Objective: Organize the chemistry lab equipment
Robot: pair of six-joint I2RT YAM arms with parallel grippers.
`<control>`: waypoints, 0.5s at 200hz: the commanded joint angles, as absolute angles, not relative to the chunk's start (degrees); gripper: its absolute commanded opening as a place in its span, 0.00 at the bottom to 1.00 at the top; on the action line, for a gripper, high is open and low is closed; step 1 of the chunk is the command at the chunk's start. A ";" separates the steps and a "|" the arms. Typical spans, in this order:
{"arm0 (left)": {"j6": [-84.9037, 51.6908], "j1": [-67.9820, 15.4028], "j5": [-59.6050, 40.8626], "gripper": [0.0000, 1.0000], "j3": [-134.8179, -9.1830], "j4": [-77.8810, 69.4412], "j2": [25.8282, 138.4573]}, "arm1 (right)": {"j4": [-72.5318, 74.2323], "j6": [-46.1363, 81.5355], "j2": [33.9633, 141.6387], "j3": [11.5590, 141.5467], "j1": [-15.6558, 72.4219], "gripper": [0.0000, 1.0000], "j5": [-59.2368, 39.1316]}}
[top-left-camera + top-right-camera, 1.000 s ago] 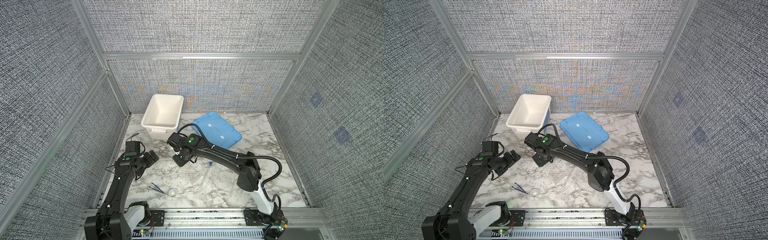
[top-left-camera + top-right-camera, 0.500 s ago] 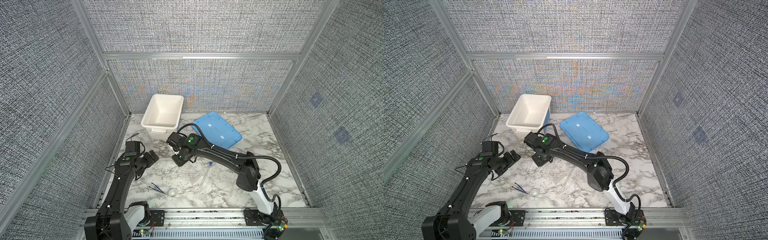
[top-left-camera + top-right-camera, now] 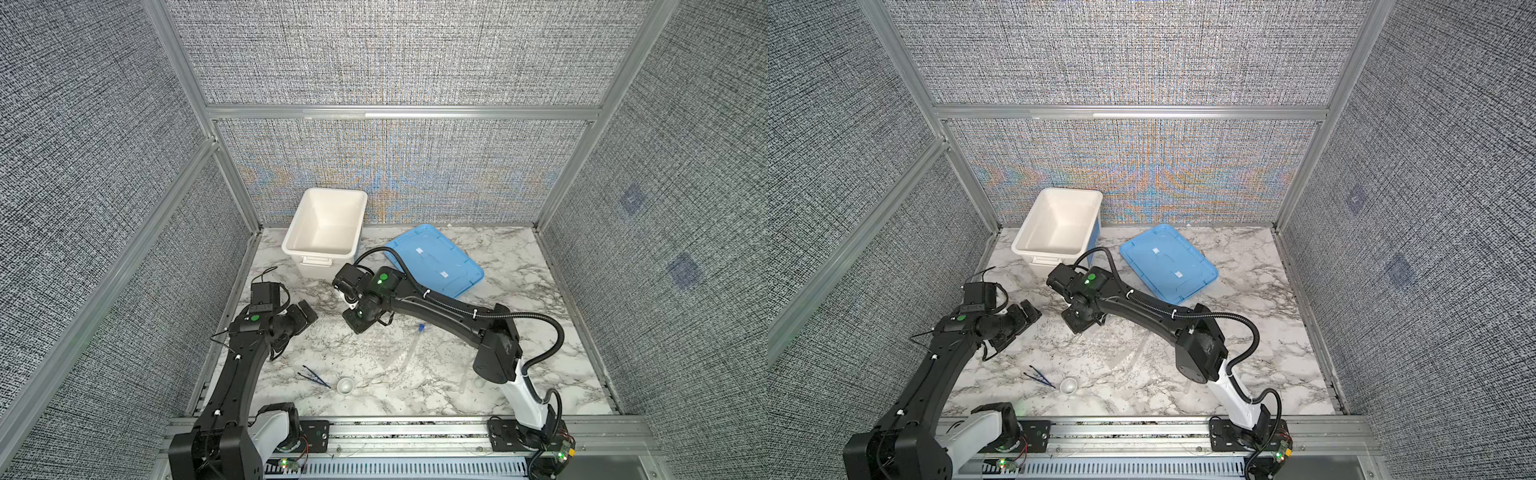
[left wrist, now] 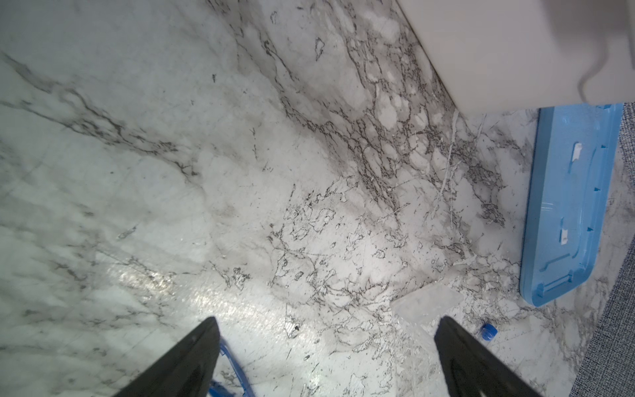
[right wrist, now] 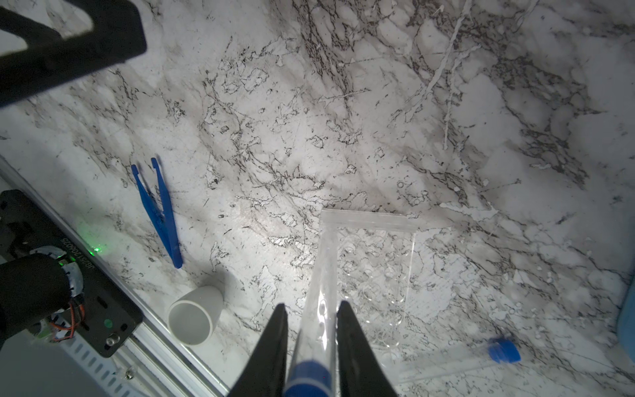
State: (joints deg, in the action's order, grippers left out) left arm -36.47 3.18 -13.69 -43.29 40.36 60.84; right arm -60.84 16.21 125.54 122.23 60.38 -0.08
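Currently I see right claw (image 5: 312,304) narrow, pinching clear tube (image 5: 321,271) at its blue cap, above bench (image 3: 582,291) middle. Left claw (image 4: 326,340) wide, toward left edge. Second tube (image 3: 415,347) lies mid-bench beside clear rack (image 5: 374,268). Tweezers (image 3: 316,376) and small white dish (image 3: 345,385) close together near front edge.

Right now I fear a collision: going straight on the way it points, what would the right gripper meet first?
Likely the clear plastic plate on the marble table: the right gripper has the blue-capped tube between its jaws, in line with the plate's edge. Depth is unclear.
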 commanded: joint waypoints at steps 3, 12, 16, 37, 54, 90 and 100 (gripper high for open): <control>-36.30 3.37 -14.16 0.99 -43.34 39.64 60.64 | -61.57 16.57 124.60 121.78 60.33 0.27 0.25; -36.30 3.36 -14.17 0.99 -43.38 39.68 60.61 | -61.61 16.53 124.41 121.76 60.36 0.28 0.43; -36.38 3.34 -14.16 0.99 -43.34 39.72 60.64 | -61.68 16.55 124.37 121.77 60.31 0.28 0.50; -36.34 3.34 -14.11 0.99 -43.40 39.85 60.64 | -62.09 16.37 123.64 121.95 60.26 0.34 1.18; -36.39 3.48 -14.00 0.99 -43.42 39.99 60.56 | -62.37 16.39 122.45 122.17 60.21 0.40 1.57; -36.19 3.51 -14.81 0.99 -43.43 39.91 60.16 | -65.30 18.76 119.36 125.06 60.21 0.54 2.77; -36.15 3.43 -15.24 0.99 -43.38 39.82 60.02 | -66.05 20.05 118.09 125.29 60.23 0.58 4.26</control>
